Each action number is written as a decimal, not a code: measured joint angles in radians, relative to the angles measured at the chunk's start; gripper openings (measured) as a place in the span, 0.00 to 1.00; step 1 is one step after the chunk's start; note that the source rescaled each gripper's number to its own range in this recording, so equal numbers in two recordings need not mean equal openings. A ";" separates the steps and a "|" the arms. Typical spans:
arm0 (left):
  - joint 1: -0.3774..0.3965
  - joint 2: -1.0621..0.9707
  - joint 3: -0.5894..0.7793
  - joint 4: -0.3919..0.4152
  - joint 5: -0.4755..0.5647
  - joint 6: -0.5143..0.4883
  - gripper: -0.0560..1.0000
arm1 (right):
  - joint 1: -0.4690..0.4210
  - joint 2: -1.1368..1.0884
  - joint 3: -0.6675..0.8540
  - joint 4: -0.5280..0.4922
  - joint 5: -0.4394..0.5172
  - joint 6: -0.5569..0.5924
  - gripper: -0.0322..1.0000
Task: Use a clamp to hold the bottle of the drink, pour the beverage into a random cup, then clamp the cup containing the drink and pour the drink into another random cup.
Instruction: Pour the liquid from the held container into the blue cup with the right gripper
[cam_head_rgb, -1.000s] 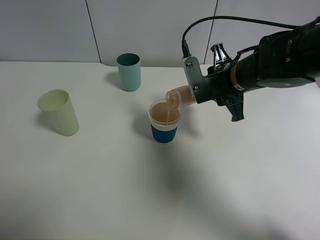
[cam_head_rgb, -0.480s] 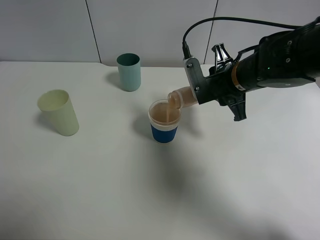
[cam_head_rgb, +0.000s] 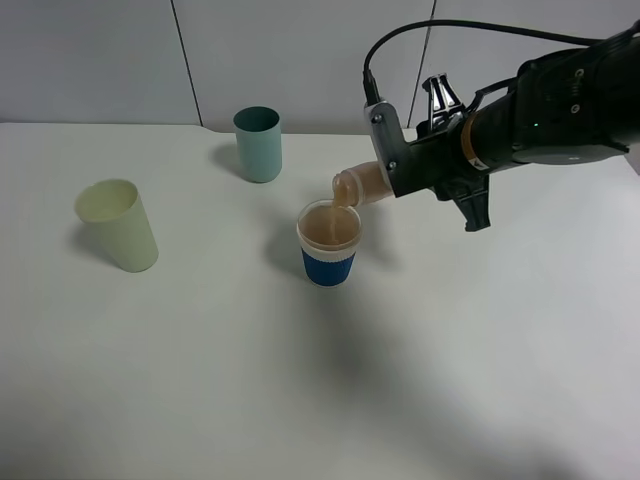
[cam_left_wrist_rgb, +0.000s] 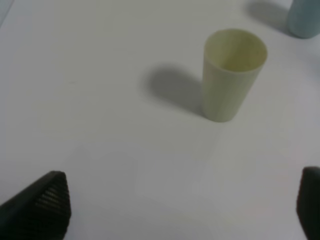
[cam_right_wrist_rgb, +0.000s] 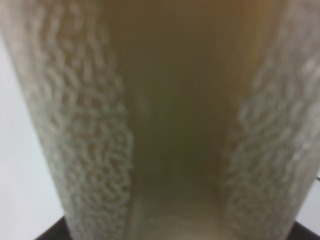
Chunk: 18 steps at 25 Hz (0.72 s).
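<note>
Over the last second the clamp (cam_head_rgb: 386, 160) has lifted the bottle (cam_head_rgb: 360, 186) slightly and brought it nearer level. A thin stream still shows at its mouth, so the first pour is judged unfinished. The clamp grips the bottle. The cup (cam_head_rgb: 328, 262), holding beige drink (cam_head_rgb: 328, 230), stands at 7 o'clock from the bottle mouth, close but apart. The teal tumbler (cam_head_rgb: 258, 145) stands at 10 o'clock from the cup. The left gripper (cam_left_wrist_rgb: 175, 207) is wide and empty.

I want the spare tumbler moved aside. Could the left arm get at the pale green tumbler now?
Probably yes: the left tool is open and empty, the pale green tumbler stands upright ahead of it, with only bare table between.
</note>
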<state>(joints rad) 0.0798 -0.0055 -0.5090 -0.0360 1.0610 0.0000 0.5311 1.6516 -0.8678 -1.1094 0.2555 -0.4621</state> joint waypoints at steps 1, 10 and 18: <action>0.000 0.000 0.000 0.000 0.000 0.000 0.69 | 0.000 0.000 -0.004 -0.001 0.002 0.000 0.04; 0.000 0.000 0.000 0.000 0.000 0.000 0.69 | 0.000 0.000 -0.017 -0.016 0.012 -0.001 0.04; 0.000 0.000 0.000 0.000 0.000 0.000 0.69 | 0.000 0.000 -0.017 -0.019 0.013 -0.012 0.04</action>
<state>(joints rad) 0.0798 -0.0055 -0.5090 -0.0360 1.0610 0.0000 0.5311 1.6516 -0.8845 -1.1280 0.2686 -0.4739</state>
